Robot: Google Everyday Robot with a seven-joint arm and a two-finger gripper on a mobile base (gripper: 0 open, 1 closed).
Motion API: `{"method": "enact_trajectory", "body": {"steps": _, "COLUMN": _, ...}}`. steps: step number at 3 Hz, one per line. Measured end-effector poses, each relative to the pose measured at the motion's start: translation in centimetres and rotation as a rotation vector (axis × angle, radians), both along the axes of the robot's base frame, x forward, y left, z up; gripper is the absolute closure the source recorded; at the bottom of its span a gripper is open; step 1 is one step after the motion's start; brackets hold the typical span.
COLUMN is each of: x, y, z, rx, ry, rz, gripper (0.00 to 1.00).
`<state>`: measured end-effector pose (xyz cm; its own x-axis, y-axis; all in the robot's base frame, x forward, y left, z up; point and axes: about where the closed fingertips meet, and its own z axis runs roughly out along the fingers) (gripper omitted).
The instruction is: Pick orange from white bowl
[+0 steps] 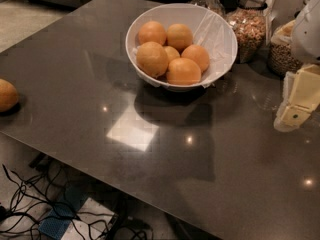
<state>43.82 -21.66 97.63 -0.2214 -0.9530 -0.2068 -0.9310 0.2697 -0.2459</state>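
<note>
The white bowl (220, 44) stands on the far middle of the dark table and holds several oranges on crinkled white paper. The largest, palest orange (152, 59) lies at the bowl's front left. My gripper (295, 106), cream-coloured, is at the right edge of the view, to the right of the bowl and lower in the picture, apart from it and holding nothing that shows.
A lone orange (7, 95) lies at the table's left edge. Clear glass jars of grain (247, 26) stand behind and right of the bowl, another (282, 56) further right. The table's front edge (100, 176) runs diagonally; cables lie on the floor (60, 209) below.
</note>
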Motion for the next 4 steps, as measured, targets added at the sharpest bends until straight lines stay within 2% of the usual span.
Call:
{"method": "enact_trajectory", "body": {"steps": 1, "x": 0.4, "y": 0.4, "z": -0.2, "rx": 0.002, "ry": -0.016, "rz": -0.004, "gripper": 0.00}}
{"method": "enact_trajectory", "body": {"steps": 2, "x": 2.0, "y": 1.6, "z": -1.2, "rx": 0.059, "ry": -0.042, "rz": -0.015, "gripper": 0.00}}
{"method": "enact_trajectory", "body": {"steps": 4, "x": 6.3, "y": 8.5, "z": -0.3, "rx": 0.201, "ry": -0.145, "rz": 0.087, "gripper": 0.00}}
